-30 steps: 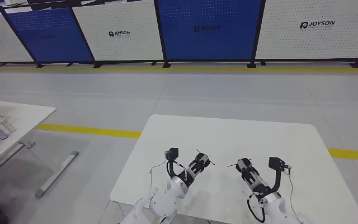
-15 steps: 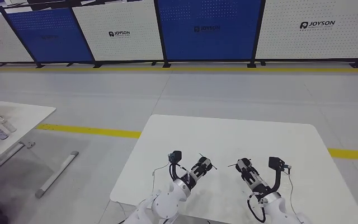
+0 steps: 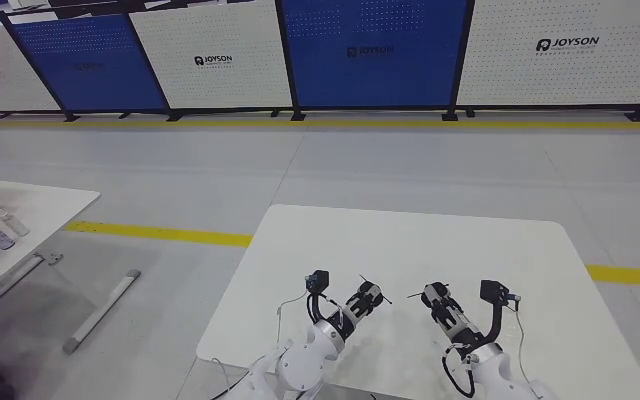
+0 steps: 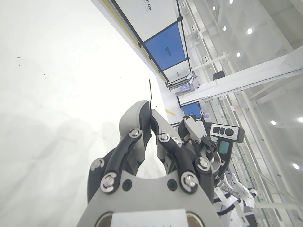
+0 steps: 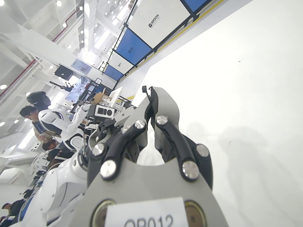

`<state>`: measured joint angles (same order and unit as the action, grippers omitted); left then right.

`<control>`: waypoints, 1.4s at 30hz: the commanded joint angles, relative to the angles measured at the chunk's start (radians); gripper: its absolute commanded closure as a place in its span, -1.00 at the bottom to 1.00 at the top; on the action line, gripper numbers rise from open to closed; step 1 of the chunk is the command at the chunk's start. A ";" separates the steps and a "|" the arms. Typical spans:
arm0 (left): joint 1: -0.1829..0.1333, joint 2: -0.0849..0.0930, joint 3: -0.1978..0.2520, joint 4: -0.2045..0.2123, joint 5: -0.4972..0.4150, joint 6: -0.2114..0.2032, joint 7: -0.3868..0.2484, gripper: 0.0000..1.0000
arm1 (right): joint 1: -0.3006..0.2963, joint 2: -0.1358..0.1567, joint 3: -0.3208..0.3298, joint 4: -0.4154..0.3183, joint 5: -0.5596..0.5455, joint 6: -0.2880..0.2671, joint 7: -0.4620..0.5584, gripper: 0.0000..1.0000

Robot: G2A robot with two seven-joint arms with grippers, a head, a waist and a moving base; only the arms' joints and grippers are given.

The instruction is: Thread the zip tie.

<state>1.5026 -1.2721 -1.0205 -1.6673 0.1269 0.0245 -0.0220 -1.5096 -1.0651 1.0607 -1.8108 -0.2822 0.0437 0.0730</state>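
Observation:
My left gripper hovers over the near part of the white table, shut on a thin black zip tie tail that pokes out past its fingertips. In its own wrist view the left gripper has its jaws pressed together. My right gripper is a short gap to the right, at about the same height. The right gripper is shut on a black strip whose zip tie head sticks out at the tips. The two tips point toward each other. Whether both ends belong to one tie is hidden.
The table's near edge lies just below both arms; its far half is bare white surface. A second white table stands at the left across a strip of floor. Blue and white panels line the back.
My left gripper has moved to the right with the tail, closing the gap to the right gripper. The right arm has stayed still.

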 commanded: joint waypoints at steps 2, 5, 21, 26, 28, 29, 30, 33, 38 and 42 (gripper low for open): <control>-0.002 -0.003 -0.006 0.001 -0.020 -0.003 0.034 1.00 | 0.000 0.000 0.000 0.000 0.000 0.000 0.000 1.00; -0.007 -0.008 -0.009 0.005 -0.044 0.002 0.073 1.00 | 0.000 0.000 0.000 0.000 0.000 0.000 0.000 1.00; -0.012 -0.010 -0.008 0.008 -0.065 0.000 0.070 1.00 | -0.023 -0.004 0.034 0.006 0.054 -0.040 -0.010 1.00; -0.012 -0.010 -0.008 0.008 -0.065 0.000 0.070 1.00 | -0.071 -0.005 0.058 -0.006 0.089 -0.086 -0.020 1.00; -0.012 -0.010 -0.008 0.008 -0.065 0.000 0.070 1.00 | -0.104 -0.007 0.069 -0.022 0.120 -0.088 -0.047 1.00; -0.012 -0.010 -0.008 0.008 -0.065 0.000 0.070 1.00 | -0.122 -0.006 0.071 -0.034 0.121 -0.091 -0.052 1.00; -0.012 -0.010 -0.008 0.008 -0.065 0.000 0.070 1.00 | -0.142 -0.006 0.076 -0.047 0.124 -0.090 -0.053 1.00; -0.012 -0.010 -0.008 0.008 -0.065 0.000 0.070 1.00 | -0.159 -0.005 0.086 -0.061 0.129 -0.066 -0.043 1.00; -0.012 -0.010 -0.008 0.008 -0.065 0.000 0.070 1.00 | -0.159 -0.005 0.086 -0.061 0.129 -0.066 -0.043 1.00; -0.012 -0.010 -0.008 0.008 -0.065 0.000 0.070 1.00 | -0.159 -0.005 0.086 -0.061 0.129 -0.066 -0.043 1.00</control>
<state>1.4910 -1.2820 -1.0289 -1.6596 0.0617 0.0243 0.0483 -1.6687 -1.0704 1.1468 -1.8721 -0.1532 -0.0219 0.0304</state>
